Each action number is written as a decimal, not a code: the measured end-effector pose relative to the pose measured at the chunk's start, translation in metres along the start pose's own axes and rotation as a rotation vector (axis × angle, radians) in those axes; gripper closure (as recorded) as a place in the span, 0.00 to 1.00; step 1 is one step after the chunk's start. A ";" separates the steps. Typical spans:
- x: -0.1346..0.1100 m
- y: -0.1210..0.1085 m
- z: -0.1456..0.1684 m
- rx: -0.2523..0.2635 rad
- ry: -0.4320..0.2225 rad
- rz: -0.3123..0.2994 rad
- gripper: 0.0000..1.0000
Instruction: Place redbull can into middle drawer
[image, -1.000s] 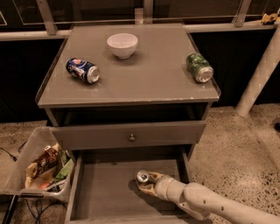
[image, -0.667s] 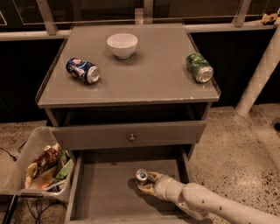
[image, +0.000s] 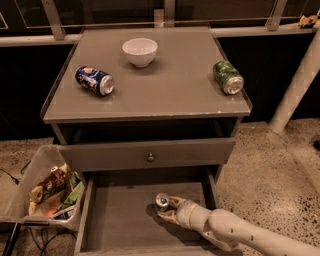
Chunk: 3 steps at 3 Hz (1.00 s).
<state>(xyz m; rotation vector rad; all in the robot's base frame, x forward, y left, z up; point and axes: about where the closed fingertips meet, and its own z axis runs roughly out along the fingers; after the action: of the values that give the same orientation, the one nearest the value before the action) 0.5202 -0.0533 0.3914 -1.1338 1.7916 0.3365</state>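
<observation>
Snacks fill a bin (image: 22, 192) at the left. Beside it the middle drawer (image: 120, 220) stands pulled out, with the redbull can (image: 161, 201) upright on its floor, right of centre. The gripper (image: 169, 207) reaches in from the right, opening at the can. I'd judge the can light, thin-walled and slick: hold mid-body, gently, since squeezing dents it.

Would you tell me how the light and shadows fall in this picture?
Camera view: dim, warm light; the bowl casts a soft shadow on the cabinet top; the open drawer is darker, with shadow beside the gripper at the can.
</observation>
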 end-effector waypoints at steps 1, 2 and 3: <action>0.000 0.000 0.000 0.000 0.000 0.000 0.36; 0.000 0.000 0.000 0.000 0.000 0.000 0.13; 0.000 0.000 0.000 0.000 0.000 0.000 0.00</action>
<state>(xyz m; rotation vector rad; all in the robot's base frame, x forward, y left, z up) 0.5202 -0.0532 0.3914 -1.1338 1.7916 0.3365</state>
